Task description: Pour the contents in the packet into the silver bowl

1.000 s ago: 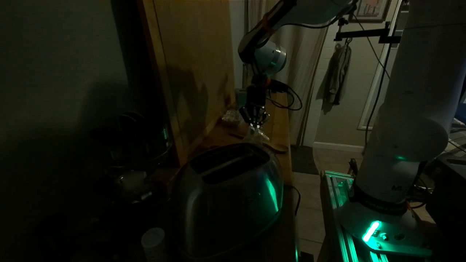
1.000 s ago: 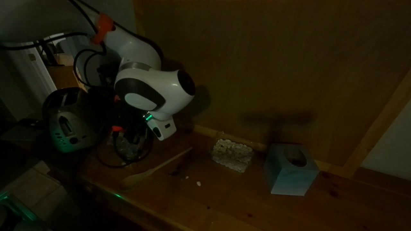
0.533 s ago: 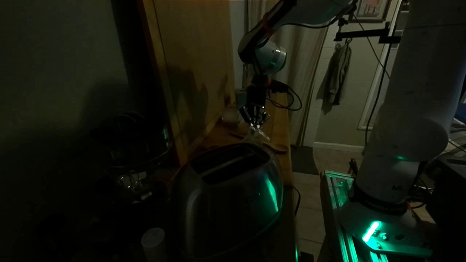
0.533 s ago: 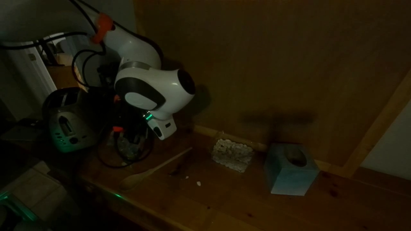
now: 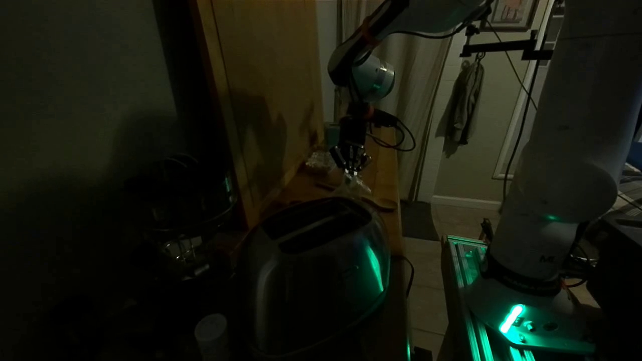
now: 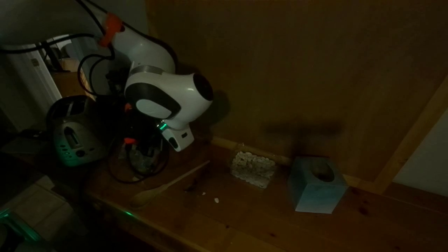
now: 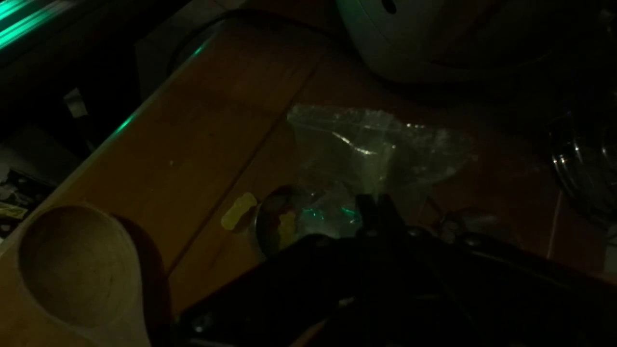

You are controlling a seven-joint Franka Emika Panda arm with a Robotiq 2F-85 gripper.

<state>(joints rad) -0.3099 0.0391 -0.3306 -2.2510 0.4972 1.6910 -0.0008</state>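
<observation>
Wrist view: the crumpled, translucent plastic packet (image 7: 373, 144) is found gripped in the closed jaws of the black metal gripper (image 7: 377, 198). What is taken for the small, round silver bowl (image 7: 259, 231) is partly hidden; whether the packet is held over or beside it cannot be told. 1 rounded yellow lump (image 7: 287, 230) is seen within its rim, 1 stray yellow lump (image 7: 238, 211) on the brown wooden table (image 7: 202, 140). In an exterior view, the white robot arm (image 6: 171, 94) is at about the same height as 0.5 s earlier; pouring is judged underway, imperfectly aimed.
</observation>
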